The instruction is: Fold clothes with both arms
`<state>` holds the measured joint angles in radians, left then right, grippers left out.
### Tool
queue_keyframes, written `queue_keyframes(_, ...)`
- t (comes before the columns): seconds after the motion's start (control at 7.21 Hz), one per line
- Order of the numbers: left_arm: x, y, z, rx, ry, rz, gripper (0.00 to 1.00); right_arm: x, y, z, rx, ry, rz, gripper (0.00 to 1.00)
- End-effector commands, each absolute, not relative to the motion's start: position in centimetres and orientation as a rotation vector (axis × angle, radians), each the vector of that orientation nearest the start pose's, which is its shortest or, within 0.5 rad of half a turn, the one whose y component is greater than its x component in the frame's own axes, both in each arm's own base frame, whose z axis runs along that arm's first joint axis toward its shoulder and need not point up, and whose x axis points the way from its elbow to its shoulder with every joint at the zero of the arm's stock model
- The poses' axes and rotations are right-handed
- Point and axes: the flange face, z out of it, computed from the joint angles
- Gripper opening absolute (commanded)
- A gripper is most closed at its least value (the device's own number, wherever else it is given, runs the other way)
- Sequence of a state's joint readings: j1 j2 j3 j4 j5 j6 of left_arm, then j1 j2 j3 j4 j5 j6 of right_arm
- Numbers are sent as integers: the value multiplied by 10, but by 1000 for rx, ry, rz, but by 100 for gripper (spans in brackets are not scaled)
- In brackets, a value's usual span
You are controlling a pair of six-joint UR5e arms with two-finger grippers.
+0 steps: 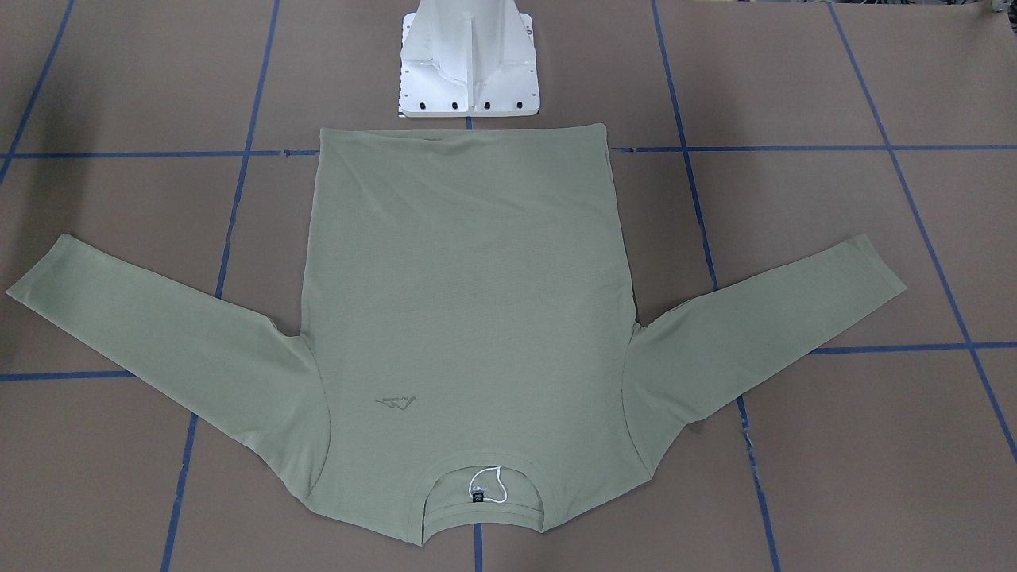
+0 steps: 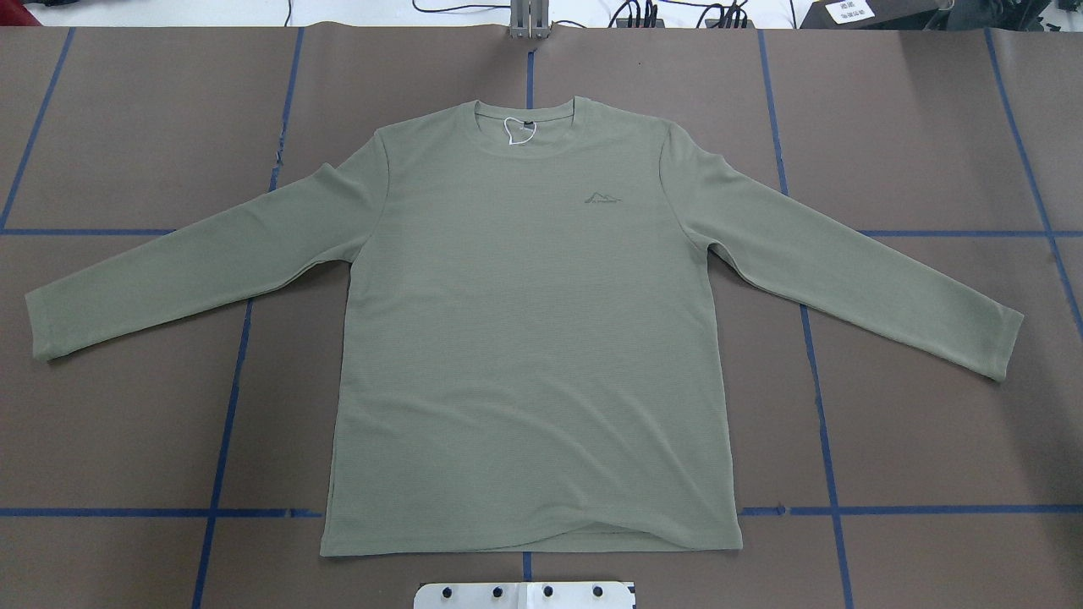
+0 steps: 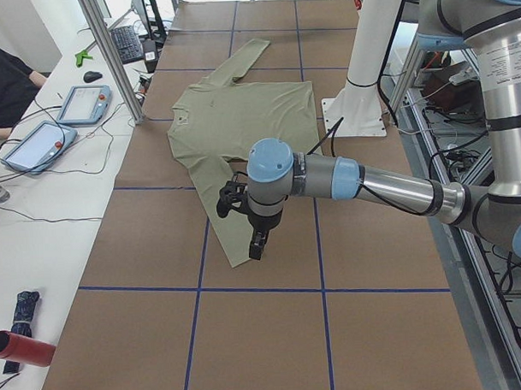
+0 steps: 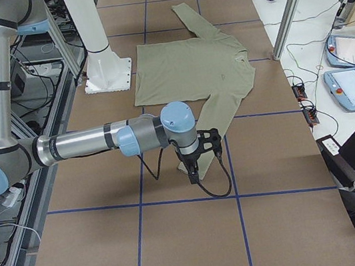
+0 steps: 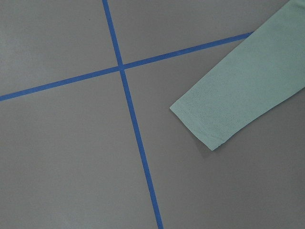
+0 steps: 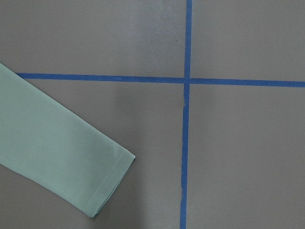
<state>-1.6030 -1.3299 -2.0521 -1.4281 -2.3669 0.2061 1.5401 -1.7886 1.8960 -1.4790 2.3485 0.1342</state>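
We see the sage-green long-sleeved shirt [image 2: 525, 338] lying flat and face up on the brown tabletop [image 2: 931, 423]. Both sleeves are spread out to the sides, the hem is near the white pedestal base [image 1: 469, 71] and the neck is on the far side. Our left gripper [image 3: 256, 245] hangs pointing down by the left cuff [image 5: 209, 126], and the right gripper [image 4: 192, 173] does likewise by the right cuff [image 6: 107, 179]. We cannot tell whether either pair of fingers is apart or together.
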Motion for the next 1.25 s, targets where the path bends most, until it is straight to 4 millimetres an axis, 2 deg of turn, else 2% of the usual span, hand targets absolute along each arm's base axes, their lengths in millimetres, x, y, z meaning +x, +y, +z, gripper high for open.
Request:
queue_keyframes(0.0,-75,-383,541,189,778,205,100,51,-412,585,125,-788,20,100)
queue_keyframes(0.14,-75,-383,539,192,780,206,100,51,-412,584,130,-788,17,100)
queue_keyframes(0.28,-75,-392,528,216,767,216,100,46,-415,575,146,-787,-10,100)
queue_keyframes(0.42,-75,-405,514,245,765,222,100,32,-419,571,137,-790,-30,100)
queue_keyframes(0.55,-75,-414,506,268,771,231,100,9,-444,555,152,-790,-82,100)
queue_keyframes(0.69,-76,-431,505,319,762,256,100,-18,-460,547,127,-803,-88,100)
queue_keyframes(0.83,-75,-437,510,362,768,275,100,-43,-472,537,131,-814,-95,100)
queue_keyframes(0.97,-71,-440,501,382,818,275,100,-66,-478,549,158,-846,-70,100)
queue_keyframes(1.11,-69,-439,496,339,867,171,100,-95,-479,575,186,-902,0,100)
